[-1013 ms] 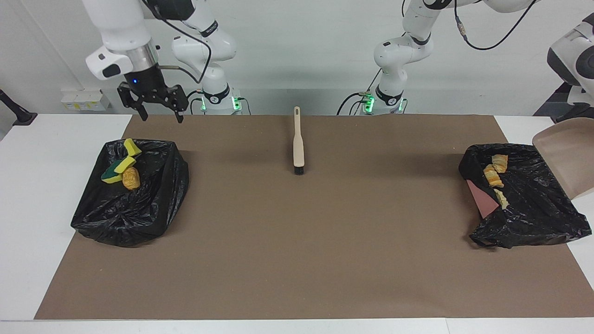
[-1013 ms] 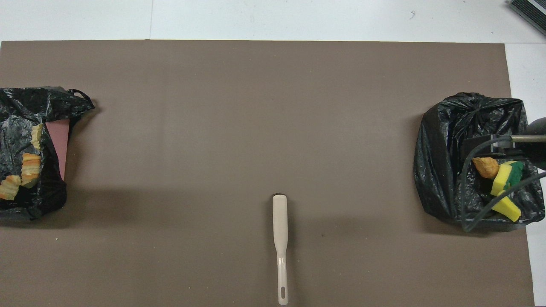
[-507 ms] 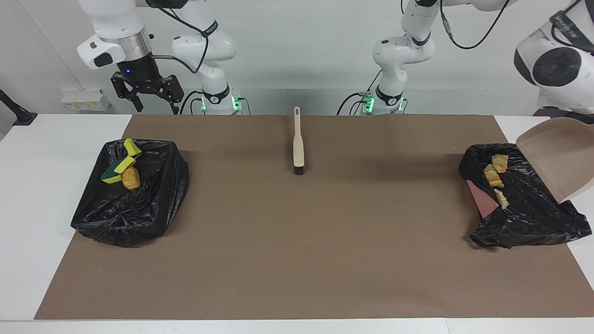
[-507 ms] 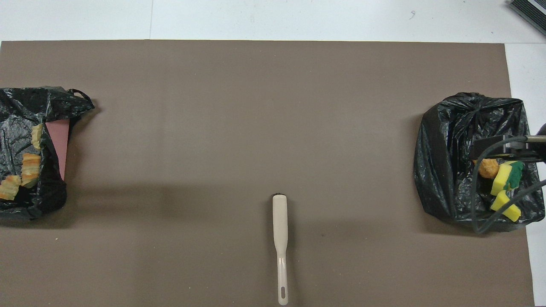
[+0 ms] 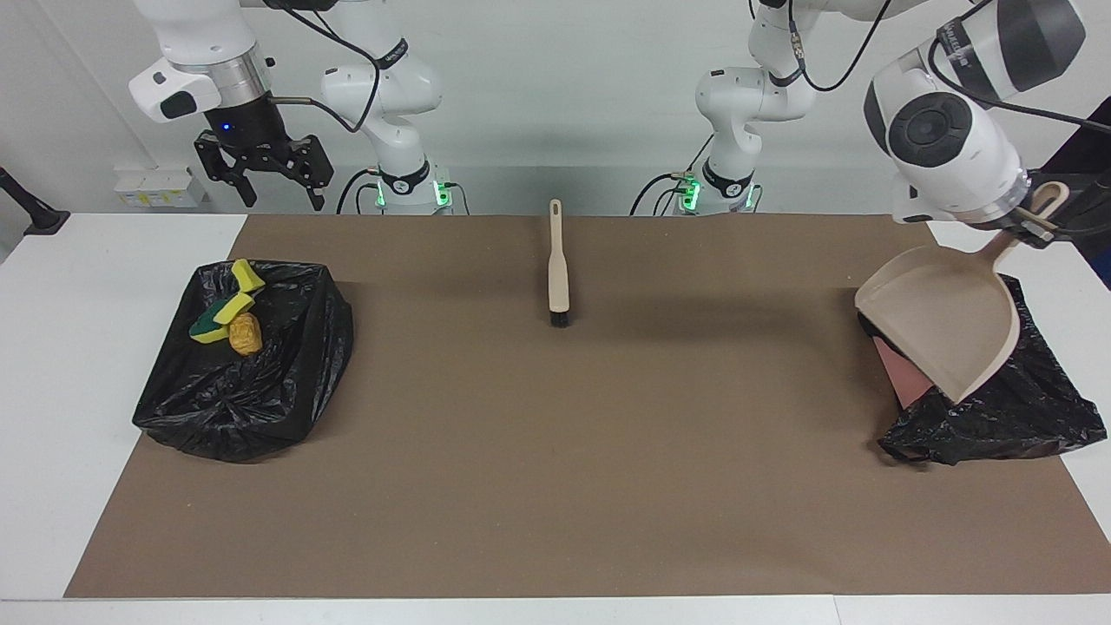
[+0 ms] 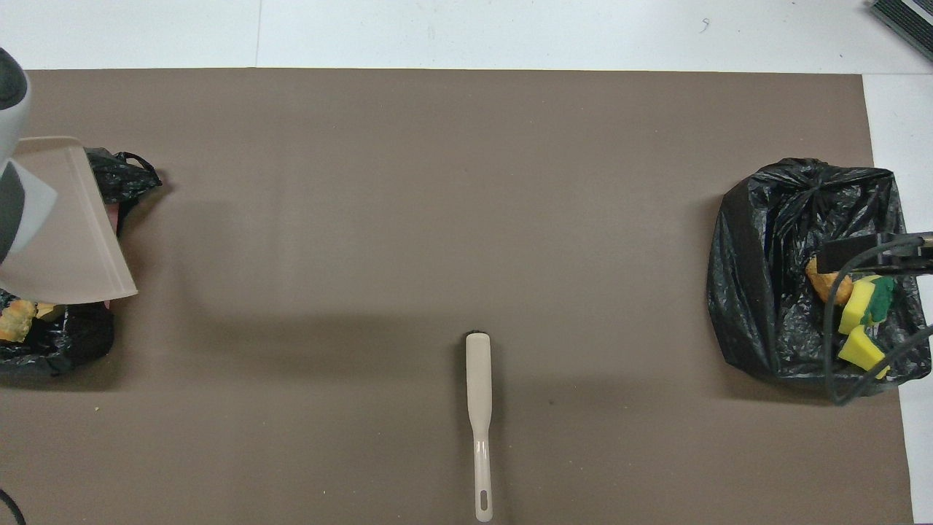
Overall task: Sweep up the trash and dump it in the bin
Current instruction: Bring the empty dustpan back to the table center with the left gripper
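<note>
Trash, yellow sponge chunks [image 5: 233,291] and tan lump [image 5: 246,333], inside crumpled black bag [image 5: 252,391] under spread-fingered right gripper [image 5: 265,178]; beige plastic dustpan [image 5: 946,317] clamped in left gripper [image 5: 1033,221] toward table's left-arm end.

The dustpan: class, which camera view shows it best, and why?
The facing view: the dustpan shows whole, handle in the left hand, over the bin bag. The overhead view shows only part of it, cut off at the frame's edge.

- Beige brush [image 6: 479,408] flat on brown mat [image 6: 437,219], mid-tabletop, bristles away from robots.
- Black bag [image 6: 787,277], right arm's end: two yellow sponge chunks [image 6: 860,328], one tan lump [image 6: 827,281].
- Dustpan [image 6: 65,240] over second bag [image 6: 65,343], left arm's end; tan scrap [image 6: 16,321] showing.
</note>
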Motion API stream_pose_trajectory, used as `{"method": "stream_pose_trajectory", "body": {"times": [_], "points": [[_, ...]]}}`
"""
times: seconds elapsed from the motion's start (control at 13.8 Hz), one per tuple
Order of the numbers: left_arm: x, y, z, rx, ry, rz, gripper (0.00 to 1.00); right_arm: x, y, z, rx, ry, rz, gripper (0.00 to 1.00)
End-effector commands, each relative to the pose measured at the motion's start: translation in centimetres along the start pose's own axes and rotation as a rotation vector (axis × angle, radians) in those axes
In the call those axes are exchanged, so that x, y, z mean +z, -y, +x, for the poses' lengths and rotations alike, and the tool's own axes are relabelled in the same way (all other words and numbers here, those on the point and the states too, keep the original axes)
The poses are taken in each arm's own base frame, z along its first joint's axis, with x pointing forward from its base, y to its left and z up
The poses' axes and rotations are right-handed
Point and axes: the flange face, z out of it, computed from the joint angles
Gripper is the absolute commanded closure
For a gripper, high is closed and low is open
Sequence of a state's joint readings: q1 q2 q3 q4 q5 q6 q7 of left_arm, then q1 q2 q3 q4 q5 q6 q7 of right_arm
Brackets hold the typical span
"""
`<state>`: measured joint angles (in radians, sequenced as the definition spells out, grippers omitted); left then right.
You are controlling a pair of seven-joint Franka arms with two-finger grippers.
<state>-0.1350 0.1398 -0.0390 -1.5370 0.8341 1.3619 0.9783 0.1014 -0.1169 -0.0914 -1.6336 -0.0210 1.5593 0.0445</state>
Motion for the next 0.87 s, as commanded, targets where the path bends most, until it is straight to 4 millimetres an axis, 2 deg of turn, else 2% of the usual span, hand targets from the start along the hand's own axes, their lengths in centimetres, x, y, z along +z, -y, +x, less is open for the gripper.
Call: {"method": "stream_pose_trajectory", "body": {"times": [0.0,0.14,0.43,0.65,0.8], "points": [[-2.2,-2.5,0.9,-0.168,-0.065,-0.074,1.00,-1.0,-1.1,-0.5,-0.040,0.030,0.053,0.00],[-3.8,-4.2,2.5,-0.279,-0.127,-0.134,1.00,-1.3,-1.9,-0.9,-0.056,0.049,0.056,0.00],[-6.8,-7.4,5.1,-0.473,-0.235,-0.265,1.00,-1.3,-1.3,-0.9,-0.044,0.024,0.044,0.00],[-10.0,-10.2,7.2,-0.547,-0.308,-0.340,1.00,-1.0,-1.4,-1.4,-0.040,0.031,0.046,0.00],[-11.6,-11.0,8.5,-0.594,-0.392,-0.401,1.00,-0.9,-1.4,-1.4,-0.040,0.031,0.046,0.00]]}}
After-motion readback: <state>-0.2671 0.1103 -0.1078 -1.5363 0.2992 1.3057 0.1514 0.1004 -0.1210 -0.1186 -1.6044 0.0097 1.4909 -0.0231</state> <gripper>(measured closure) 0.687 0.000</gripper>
